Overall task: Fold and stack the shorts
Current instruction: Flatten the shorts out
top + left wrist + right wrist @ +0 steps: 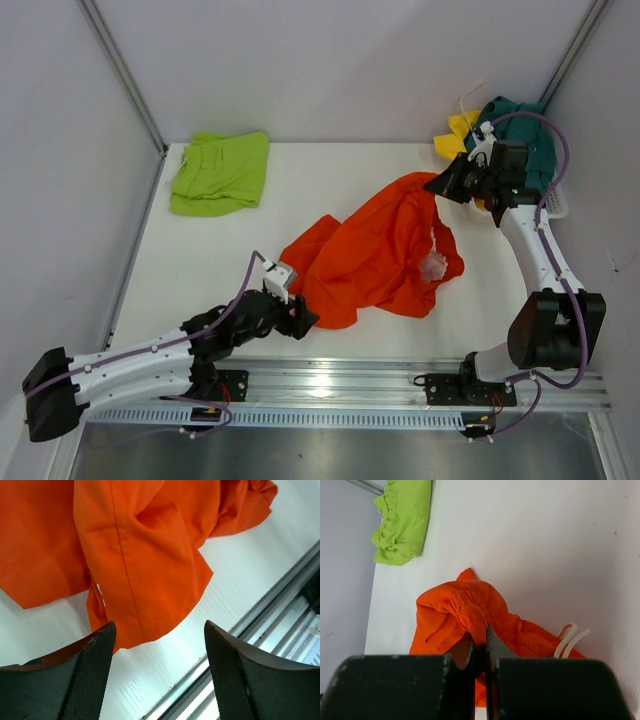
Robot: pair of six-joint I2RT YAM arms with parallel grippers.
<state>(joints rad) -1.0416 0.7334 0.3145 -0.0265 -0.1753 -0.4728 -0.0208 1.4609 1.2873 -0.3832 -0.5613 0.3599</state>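
The orange shorts (375, 255) lie spread and crumpled in the middle of the table, one end lifted at the upper right. My right gripper (440, 185) is shut on their gathered waistband (472, 617), with the white drawstring (570, 637) hanging beside it. My left gripper (303, 318) is open just at the near hem of the orange shorts (145, 575), with part of that hem and bare table showing between its fingers (92, 672). The lime green shorts (220, 172) lie folded at the far left, also seen in the right wrist view (402, 522). Yellow shorts (460, 132) and dark teal shorts (525, 135) sit piled at the far right.
A white basket rim (555, 205) holds the yellow and teal pile at the far right, behind the right arm. A metal rail (340, 385) runs along the table's near edge, close to the left gripper (280, 625). Grey walls close in the table on three sides.
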